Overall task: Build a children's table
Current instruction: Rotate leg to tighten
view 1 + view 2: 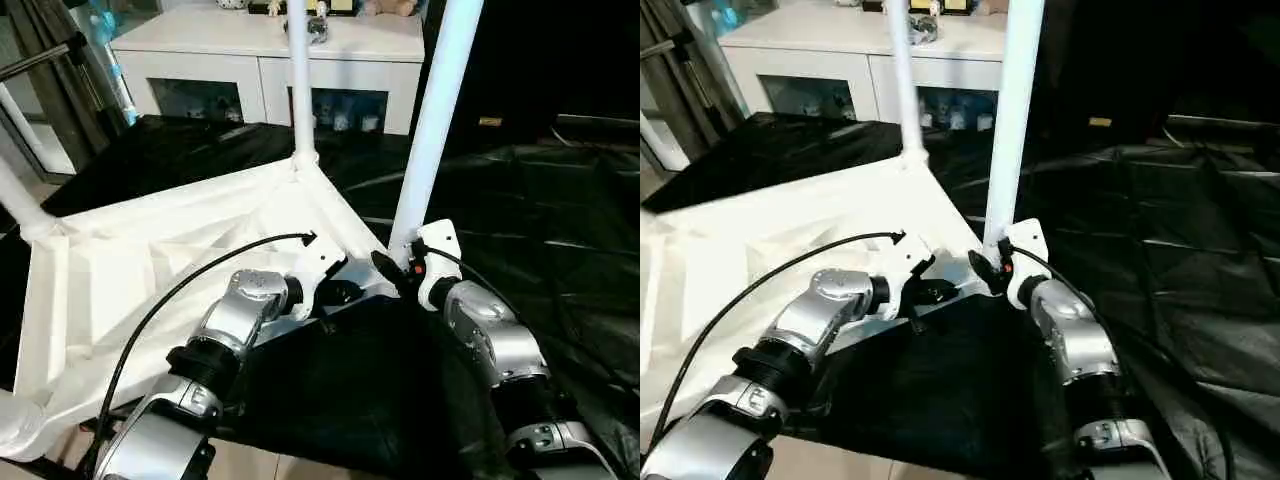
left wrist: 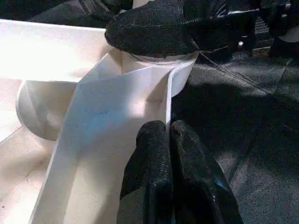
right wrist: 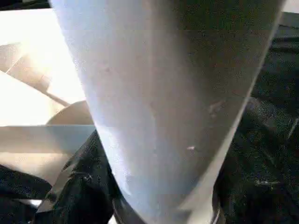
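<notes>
Blocking right wrist view: leg (image 3: 163,102); right fingers (image 1: 392,272) hidden.

The light is bright and comes from above. The white tabletop (image 1: 150,270) glares strongly toward 9 o'clock and loses its rib detail there. The black sheet (image 1: 560,230) shines in soft streaks at 3 o'clock. The close leg (image 3: 163,93) looks soft and out of focus.

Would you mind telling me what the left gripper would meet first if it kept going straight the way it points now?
The left gripper, jaws together, already sits at the tabletop rim. Straight on, it would probably slide along that rim into the corner socket, where the right gripper's finger lies by the leg; depth is unclear.
</notes>
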